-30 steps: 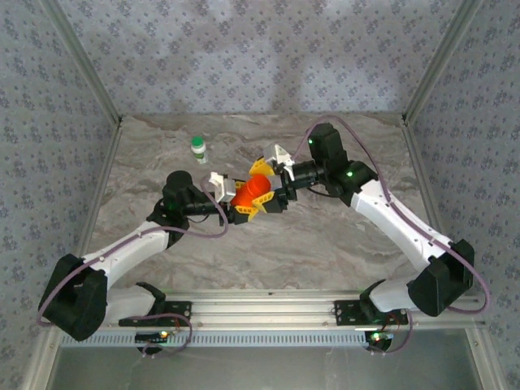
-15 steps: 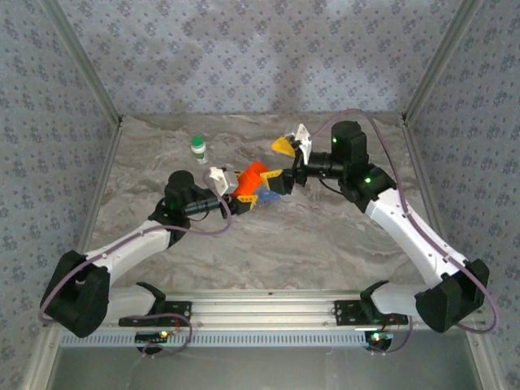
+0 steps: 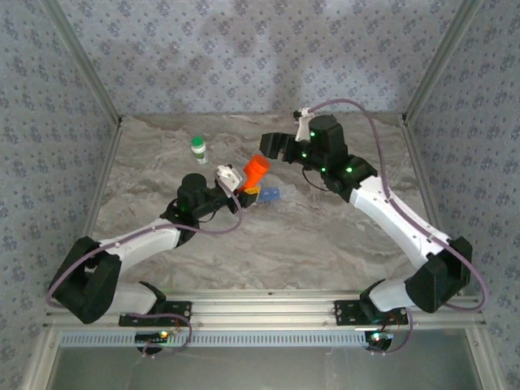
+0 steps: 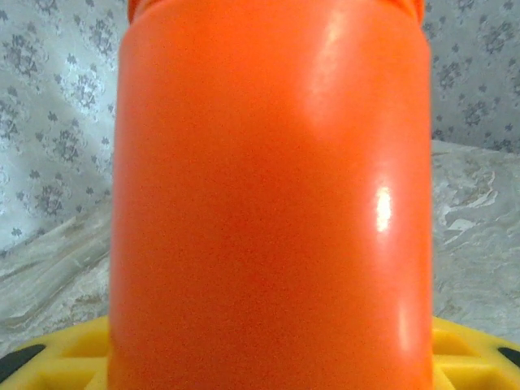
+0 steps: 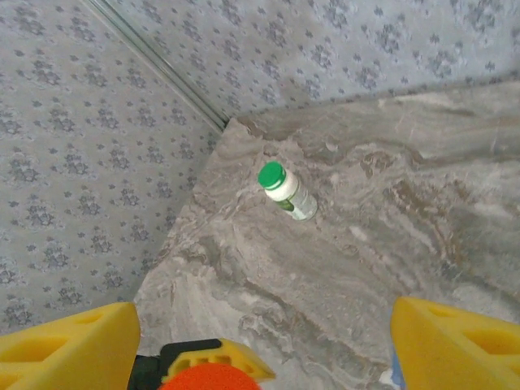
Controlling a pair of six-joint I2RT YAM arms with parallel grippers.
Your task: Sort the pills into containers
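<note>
Left gripper (image 3: 249, 182) is seen clamped on the orange bottle (image 3: 257, 170), which is held tilted above the table (image 3: 325, 244), its top leaning up and to the right. From the left wrist, the bottle's smooth side (image 4: 268, 203) is pressed close to the lens, and yellow fingers (image 4: 65, 361) are seen beneath it at both lower corners. The right gripper (image 3: 270, 147) is held just beyond the bottle's top, its jaws spread wide and nothing grasped between them. From the right wrist its fingers (image 5: 69, 345) are seen set far apart, with the bottle's rim (image 5: 213, 379) low between them. The pill box (image 3: 272, 193) is laid flat on the table just right of the left gripper, near the middle. A white bottle (image 3: 198, 149) with a green cap is stood well to the left, toward the back wall.
</note>
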